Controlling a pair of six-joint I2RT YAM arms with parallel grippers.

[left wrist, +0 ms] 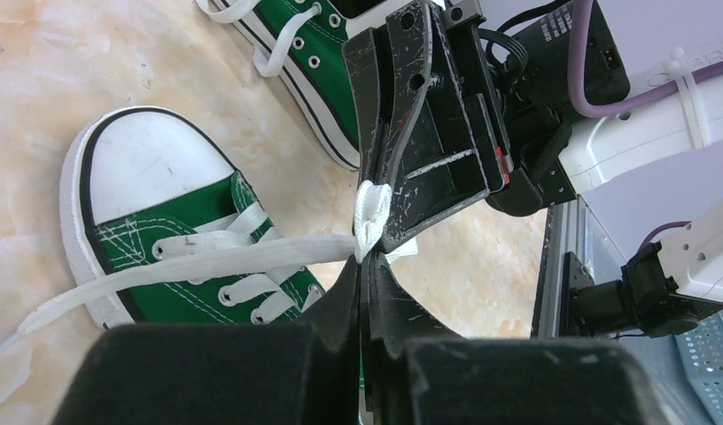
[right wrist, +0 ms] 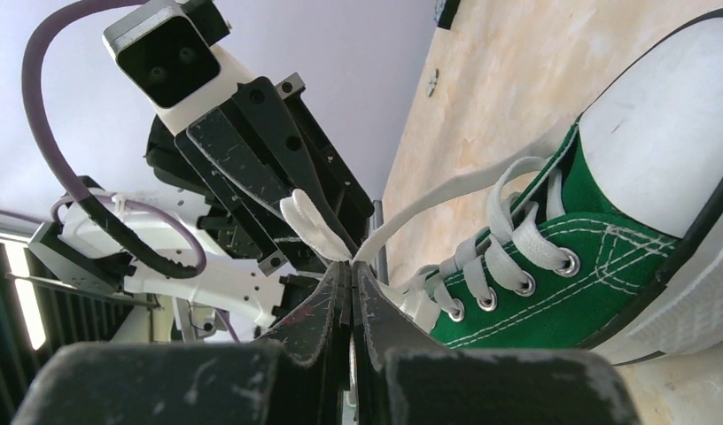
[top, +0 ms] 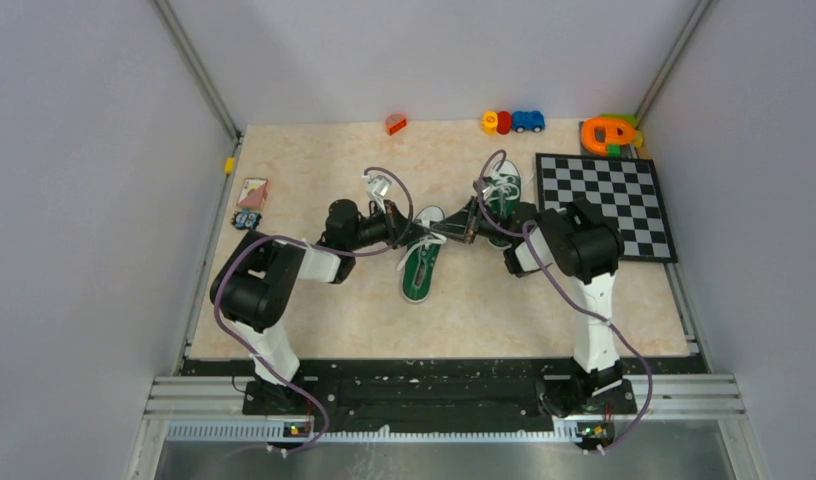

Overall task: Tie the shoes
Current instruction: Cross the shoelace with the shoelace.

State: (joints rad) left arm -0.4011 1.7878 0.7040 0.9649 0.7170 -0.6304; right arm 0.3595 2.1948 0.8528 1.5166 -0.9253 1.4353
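Two green shoes with white toe caps lie on the table, one near the middle [top: 420, 268] and one farther right [top: 504, 192]. Over the near shoe [left wrist: 163, 221] [right wrist: 606, 274] my two grippers meet tip to tip. The left gripper [top: 421, 236] [left wrist: 365, 262] is shut on a white lace [left wrist: 252, 257] that hangs slack across that shoe. Facing it, the right gripper [top: 456, 231] [right wrist: 347, 264] is shut on another white lace [right wrist: 447, 195] of the same shoe. A short folded bit of lace [left wrist: 373, 208] sticks out where the tips meet. The far shoe's laces [left wrist: 283, 44] lie loose.
A checkerboard [top: 606, 205] lies at the right, close to the far shoe. Toy cars [top: 511, 122], an orange toy [top: 606, 133] and a small red piece [top: 395, 124] sit along the back edge. Small cards [top: 252, 192] lie at the left edge.
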